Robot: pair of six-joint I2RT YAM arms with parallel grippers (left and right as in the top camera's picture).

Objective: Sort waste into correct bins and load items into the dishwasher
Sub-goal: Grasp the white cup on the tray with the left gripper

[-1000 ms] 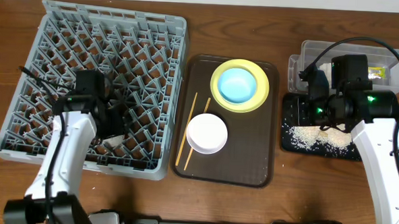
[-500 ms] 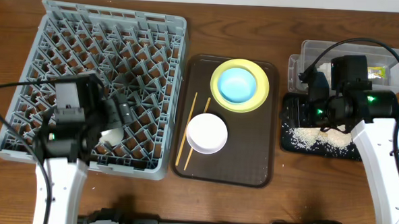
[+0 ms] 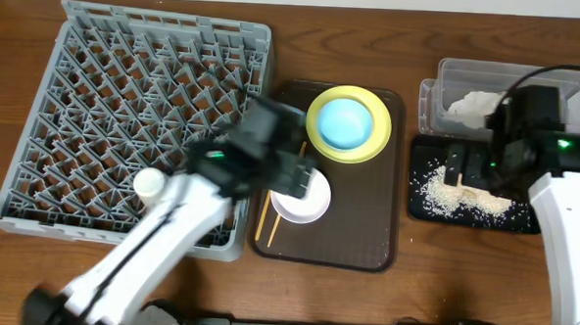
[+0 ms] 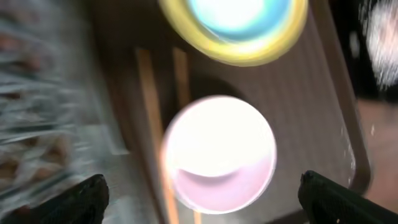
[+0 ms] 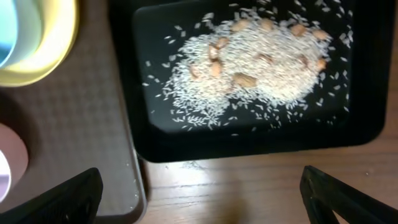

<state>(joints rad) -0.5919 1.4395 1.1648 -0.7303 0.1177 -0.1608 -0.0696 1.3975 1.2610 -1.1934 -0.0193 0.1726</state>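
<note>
Jaws apart on left gripper over round white bowl, likewise right gripper over whitish rice grains in shallow black tray

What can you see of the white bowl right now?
The white bowl is round, glossy, plain and looks empty, upright on the brown tray, nearer the robot than the yellow plate. The chopsticks lie along its left edge; contact is unclear. The left gripper hovers over it, fingers spread wide, covering its upper left in the overhead view.
</note>
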